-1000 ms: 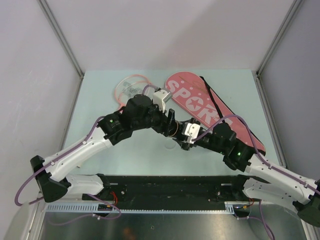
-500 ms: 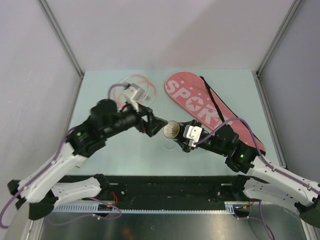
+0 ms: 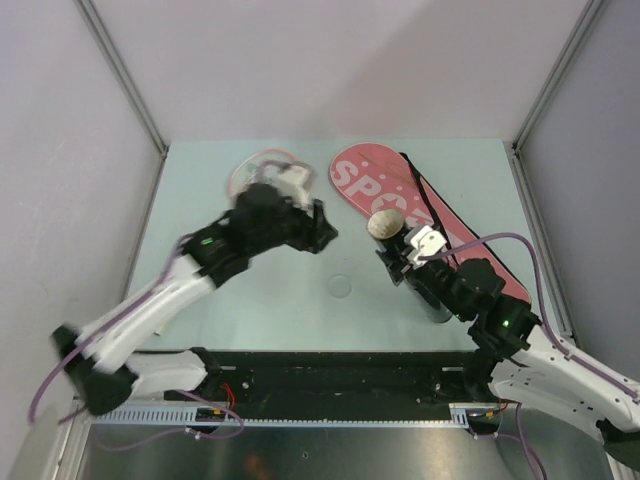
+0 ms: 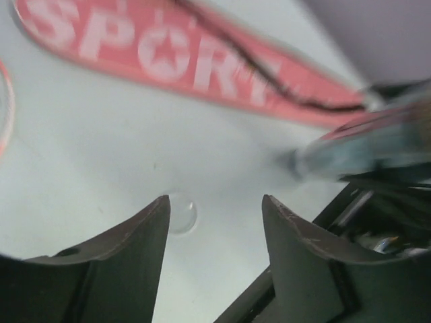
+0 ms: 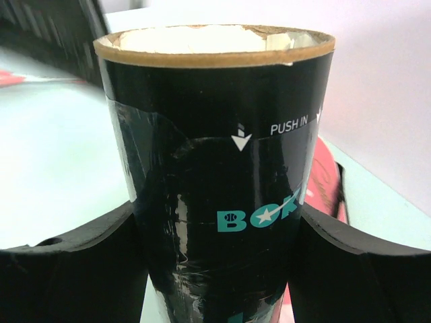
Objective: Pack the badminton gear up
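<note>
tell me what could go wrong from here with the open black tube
1. The long black cylindrical tube, clamped in the right gripper, has no cap on its mouth; if it tips, whatever is inside may slide out.
2. The small clear round disc lies flat on the table, so the open left gripper may slip off its thin edge.

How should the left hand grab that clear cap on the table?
Pinch the cap across its rim, coming straight down: it is a low round disc lying flat on the table, so likely only its opposite edges offer a hold.
</note>
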`<action>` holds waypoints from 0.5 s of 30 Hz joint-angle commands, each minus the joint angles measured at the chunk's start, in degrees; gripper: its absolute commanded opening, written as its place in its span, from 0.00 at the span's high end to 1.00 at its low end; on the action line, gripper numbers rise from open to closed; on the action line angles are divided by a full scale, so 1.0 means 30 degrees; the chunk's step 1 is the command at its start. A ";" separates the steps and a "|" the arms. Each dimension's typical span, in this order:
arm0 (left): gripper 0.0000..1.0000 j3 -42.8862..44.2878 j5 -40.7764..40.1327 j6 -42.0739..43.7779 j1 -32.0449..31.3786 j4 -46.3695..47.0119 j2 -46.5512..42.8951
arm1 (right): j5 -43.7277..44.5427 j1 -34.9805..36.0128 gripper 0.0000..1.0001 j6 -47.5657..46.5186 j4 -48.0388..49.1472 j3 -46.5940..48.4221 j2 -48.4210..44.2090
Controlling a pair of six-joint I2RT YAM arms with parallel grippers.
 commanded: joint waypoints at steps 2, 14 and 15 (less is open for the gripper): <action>0.41 -0.0613 0.0577 -0.0762 -0.1120 -0.0031 0.5288 | 0.3475 -0.0598 1.00 0.0511 0.0898 -0.0390 -0.1545; 0.10 -0.1549 0.9653 -0.2257 0.2860 0.3162 0.1465 | -0.0835 -0.0192 1.00 -0.1481 -0.0654 -0.0420 -0.1196; 0.06 -0.1491 1.0356 -0.2199 0.2919 0.3252 0.1114 | -0.0951 -0.0045 1.00 -0.1627 -0.0684 -0.0420 -0.1109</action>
